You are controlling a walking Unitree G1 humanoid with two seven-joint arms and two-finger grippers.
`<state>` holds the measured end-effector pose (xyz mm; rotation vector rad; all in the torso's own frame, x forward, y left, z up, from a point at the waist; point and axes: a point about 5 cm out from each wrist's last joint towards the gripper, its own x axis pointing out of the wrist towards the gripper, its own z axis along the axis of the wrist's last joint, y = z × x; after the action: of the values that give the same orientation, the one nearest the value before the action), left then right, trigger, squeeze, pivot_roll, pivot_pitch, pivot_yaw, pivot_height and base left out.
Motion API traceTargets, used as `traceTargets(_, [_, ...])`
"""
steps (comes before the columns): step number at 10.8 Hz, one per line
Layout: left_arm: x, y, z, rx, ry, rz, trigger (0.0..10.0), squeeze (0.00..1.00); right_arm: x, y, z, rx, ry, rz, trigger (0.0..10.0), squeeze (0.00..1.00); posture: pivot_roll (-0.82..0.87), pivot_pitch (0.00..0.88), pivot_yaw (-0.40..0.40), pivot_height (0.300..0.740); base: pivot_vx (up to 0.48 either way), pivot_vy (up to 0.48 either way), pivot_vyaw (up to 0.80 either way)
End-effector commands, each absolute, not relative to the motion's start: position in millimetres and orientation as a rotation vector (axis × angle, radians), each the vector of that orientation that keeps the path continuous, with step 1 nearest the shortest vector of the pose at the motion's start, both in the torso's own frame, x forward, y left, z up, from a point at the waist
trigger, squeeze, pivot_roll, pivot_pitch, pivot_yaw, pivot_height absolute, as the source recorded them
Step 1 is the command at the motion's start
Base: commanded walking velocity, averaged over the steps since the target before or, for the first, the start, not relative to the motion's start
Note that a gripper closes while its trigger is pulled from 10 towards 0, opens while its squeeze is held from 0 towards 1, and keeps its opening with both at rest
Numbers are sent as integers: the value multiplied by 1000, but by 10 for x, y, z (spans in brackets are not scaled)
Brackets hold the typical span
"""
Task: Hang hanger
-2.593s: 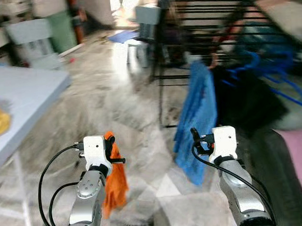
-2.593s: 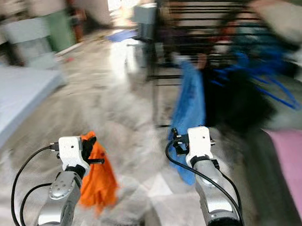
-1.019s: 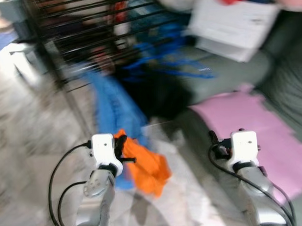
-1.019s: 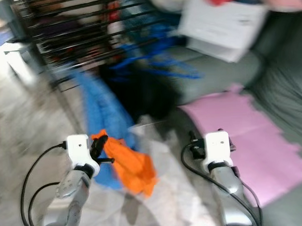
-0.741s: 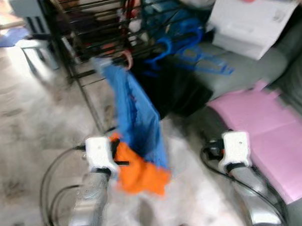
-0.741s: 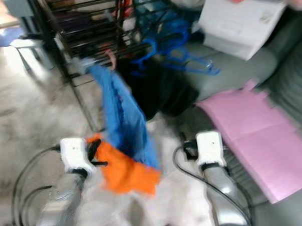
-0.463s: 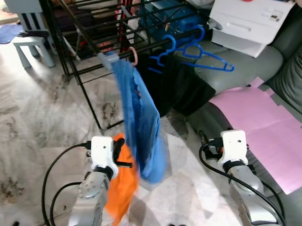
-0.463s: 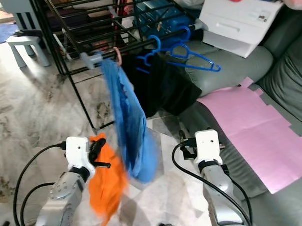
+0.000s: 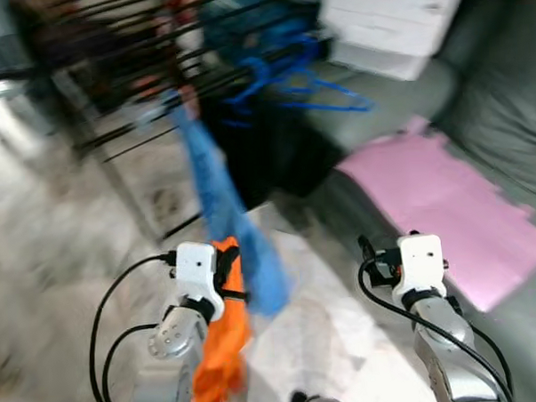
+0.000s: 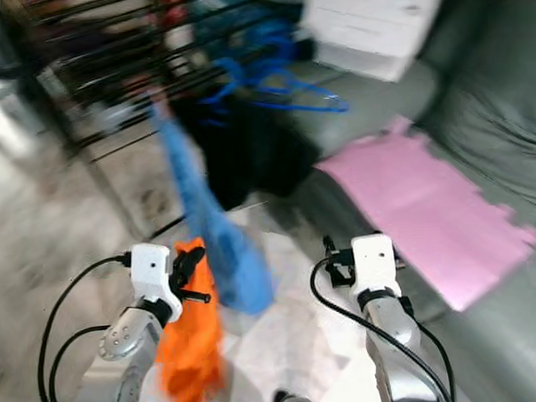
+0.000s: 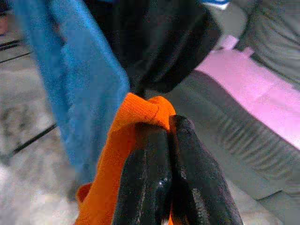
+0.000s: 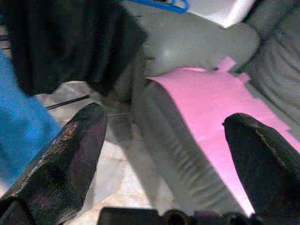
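Note:
My left gripper point(image 9: 225, 278) is shut on an orange garment point(image 9: 220, 359) that hangs limp below it over the marble floor. In the left wrist view the black fingers point(image 11: 145, 173) pinch a fold of the orange garment point(image 11: 140, 115). Just beyond it a blue garment point(image 9: 216, 199) hangs from the black drying rack point(image 9: 111, 65), beside a black garment point(image 9: 270, 156). Empty blue hangers point(image 9: 294, 80) hang on the rack's rail. My right gripper point(image 9: 370, 259) is held up, open and empty, its fingers point(image 12: 70, 154) wide apart.
A grey sofa point(image 9: 503, 93) runs along the right with a pink mat point(image 9: 442, 207) on its seat. A white box point(image 9: 389, 22) sits on the sofa at the back. Marble floor point(image 9: 66, 254) lies to the left. The eye views are blurred.
The whole picture has shifted and blurred, so the camera has moved. The orange garment stays in my left gripper and has swung back to hang straight down.

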<state>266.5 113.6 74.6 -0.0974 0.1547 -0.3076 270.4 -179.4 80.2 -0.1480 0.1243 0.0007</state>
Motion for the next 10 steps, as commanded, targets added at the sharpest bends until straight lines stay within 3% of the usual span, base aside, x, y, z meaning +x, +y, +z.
traceTargets(1, [2691,1122,804,-94,128,-324,10000,0,2707,-1809,859,-158,105,5,10000,0,-79,135,-27,740,405,259,-506])
traceTargets(10, [2698,1043,747,-114,149,-324,10000,0,2679,-1824,916,-224,90,37,10000,0,-115,136,-38,740,399,266,0])
